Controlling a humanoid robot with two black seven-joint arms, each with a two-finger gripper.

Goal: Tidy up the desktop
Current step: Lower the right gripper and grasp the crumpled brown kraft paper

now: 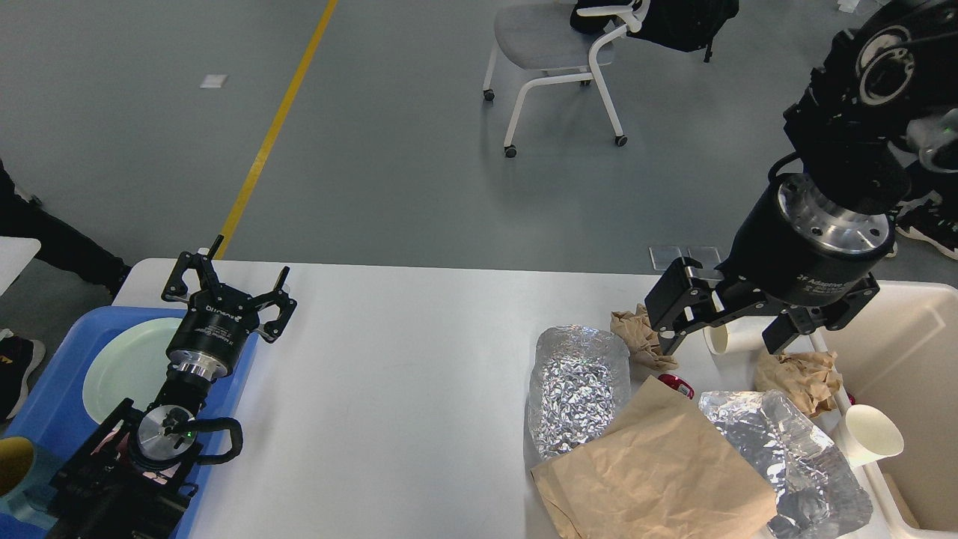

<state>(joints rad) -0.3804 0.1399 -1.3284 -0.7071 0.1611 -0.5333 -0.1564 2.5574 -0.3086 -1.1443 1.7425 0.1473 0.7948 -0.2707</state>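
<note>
The white counter [419,374] fills the lower half of the room as I see it, with a blue tray [45,389] holding a pale plate [127,359] at its left end and a cream bin [898,359] against its right end. All the litter sits on the counter just left of that bin: a paper cup on its side [737,340], another paper cup [868,434] upright against the bin's wall, two balls of crumpled brown paper [636,333] [801,374], two crinkled foil trays [572,385] [786,457] and a flat brown paper bag [651,471] lying over them. The right pincer [722,329] hangs over the tipped cup with its jaws spread and nothing between them. The left pincer [228,288] rests at the tray's inner edge, also spread and empty. Everything to be cleared looks light and weak: the cups would likely crush under a hard squeeze, so a gentle pinch across the rim or wall seems best; the foil should dent and may slip; the paper balls should give softly anywhere. The smooth counter itself offers little friction, so pieces may slide when nudged. Small white lettering runs along the right wrist collar and across the left pincer's body, but I cannot read either.
</note>
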